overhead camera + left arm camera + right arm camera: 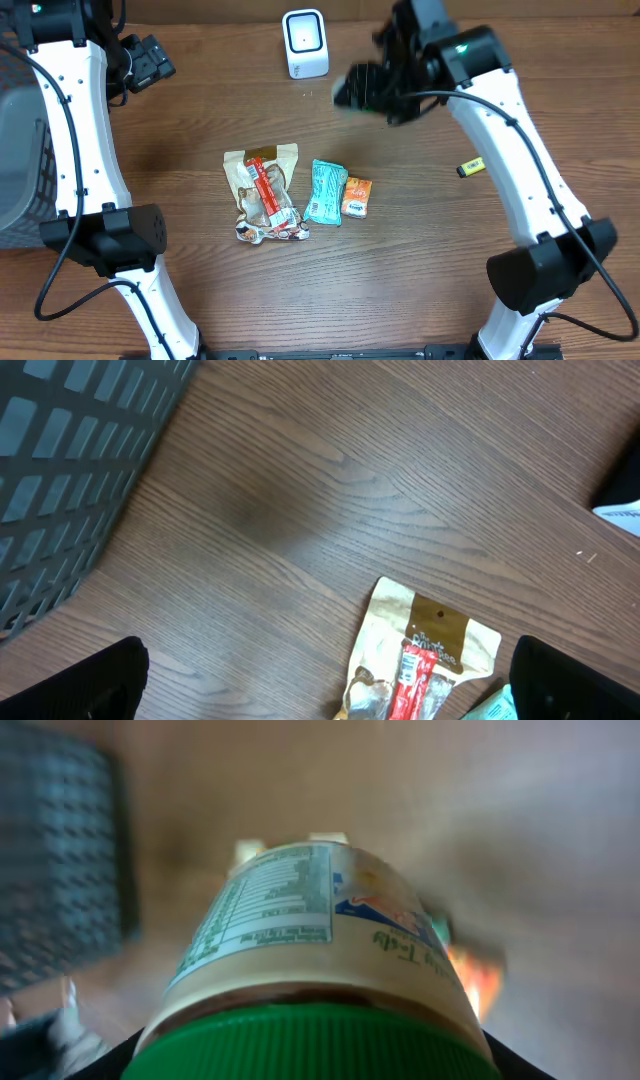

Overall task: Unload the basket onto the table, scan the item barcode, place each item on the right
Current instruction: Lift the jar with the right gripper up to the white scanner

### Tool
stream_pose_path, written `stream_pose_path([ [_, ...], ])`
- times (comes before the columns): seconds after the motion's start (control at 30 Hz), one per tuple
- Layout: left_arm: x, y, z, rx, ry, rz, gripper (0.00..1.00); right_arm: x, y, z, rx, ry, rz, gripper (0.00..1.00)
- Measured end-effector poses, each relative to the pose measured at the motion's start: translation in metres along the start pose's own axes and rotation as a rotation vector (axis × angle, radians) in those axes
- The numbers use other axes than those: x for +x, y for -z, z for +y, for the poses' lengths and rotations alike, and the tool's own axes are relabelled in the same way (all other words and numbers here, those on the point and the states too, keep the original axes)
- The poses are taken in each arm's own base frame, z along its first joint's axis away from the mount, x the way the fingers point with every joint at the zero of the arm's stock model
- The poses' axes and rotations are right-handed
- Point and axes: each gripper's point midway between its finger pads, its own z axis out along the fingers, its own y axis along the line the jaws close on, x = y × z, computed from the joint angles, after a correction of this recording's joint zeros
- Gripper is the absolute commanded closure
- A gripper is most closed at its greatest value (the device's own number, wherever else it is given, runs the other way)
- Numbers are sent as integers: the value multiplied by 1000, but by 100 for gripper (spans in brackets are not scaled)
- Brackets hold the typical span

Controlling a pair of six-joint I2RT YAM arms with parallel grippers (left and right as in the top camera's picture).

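**Bottle held beside the scanner, no barcode shown yet**

A cream-labelled plastic bottle [300,930] is pinched near its green screw cap [310,1045] by the right tool [375,88]. It is held above the desk [200,110] at upper middle of the overhead frame, just right of the white box-shaped scanner [305,43]. A nutrition panel is seen, its print too blurred to be read, and no barcode is visible. A missed read is likely if the code is turned away, and a slip if the grip is short. The left tool [152,62], upper left, is spread wide and empty.
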Motion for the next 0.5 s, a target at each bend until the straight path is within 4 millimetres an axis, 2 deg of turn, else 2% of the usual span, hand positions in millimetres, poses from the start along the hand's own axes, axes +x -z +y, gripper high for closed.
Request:
stream_pose_path([
  [0.13,0,0,0,0,0,0,0,-57,34,31,-51,115,-257,75],
  [0.23,0,0,0,0,0,1,0,-90,50,44,-65,166,-410,75],
  [0.5,0,0,0,0,0,0,0,-139,72,66,-110,240,-648,75],
])
